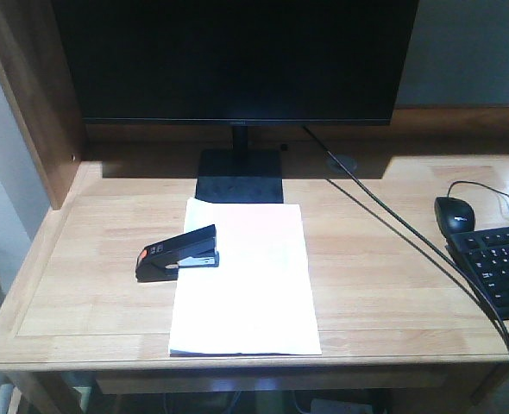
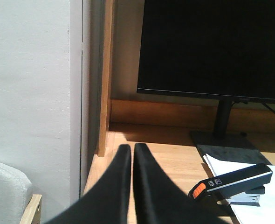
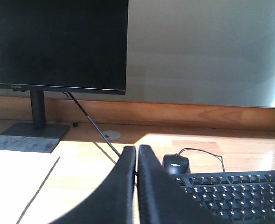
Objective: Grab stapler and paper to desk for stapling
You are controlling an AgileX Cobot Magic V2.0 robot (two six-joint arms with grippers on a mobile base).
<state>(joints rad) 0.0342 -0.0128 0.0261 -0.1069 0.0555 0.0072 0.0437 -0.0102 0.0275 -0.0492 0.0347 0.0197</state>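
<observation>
One stapler [image 1: 178, 253] and one paper [image 1: 245, 280] are lying on your desk [image 1: 91, 285].
The black stapler with its orange patch is sitting on the white sheet's edge, just right of your left gripper [image 2: 132, 150]; both it and the right gripper [image 3: 137, 151] are clenched, holding nothing.

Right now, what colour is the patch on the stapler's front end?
Orange-red, on the otherwise black stapler; clearest in the left wrist view.
</observation>
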